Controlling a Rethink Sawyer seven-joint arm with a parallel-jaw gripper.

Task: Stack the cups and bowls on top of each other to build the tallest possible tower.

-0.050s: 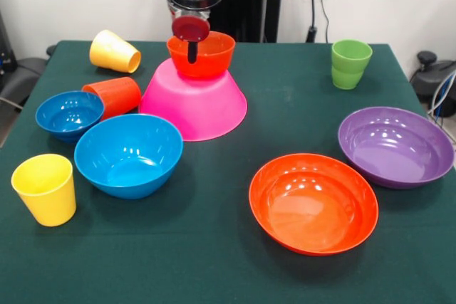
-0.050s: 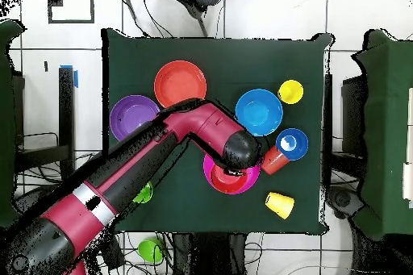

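The tower is a large pink bowl (image 1: 194, 105) (image 2: 250, 180) turned upside down, with the small orange bowl (image 1: 206, 58) (image 2: 219, 178) upright on top. My gripper (image 1: 191, 40) (image 2: 239, 157) hangs right over the orange bowl's near rim and reaches into it. The medium blue bowl (image 1: 128, 154) (image 2: 259, 112) and the small blue bowl (image 1: 69, 114) (image 2: 291, 143) stand on the table to the left. An orange-red cup (image 1: 114, 96) (image 2: 274, 160) and a yellow cup (image 1: 114, 51) (image 2: 279, 203) lie on their sides. Another yellow cup (image 1: 45, 189) (image 2: 290, 92) stands upright.
A wide shallow orange bowl (image 1: 313, 203) (image 2: 180, 83) and a wide purple bowl (image 1: 395, 146) (image 2: 131, 114) sit open side up at the front right. A green cup (image 1: 350, 63) stands upright at the far right. The table (image 1: 214, 261) is covered in dark green cloth.
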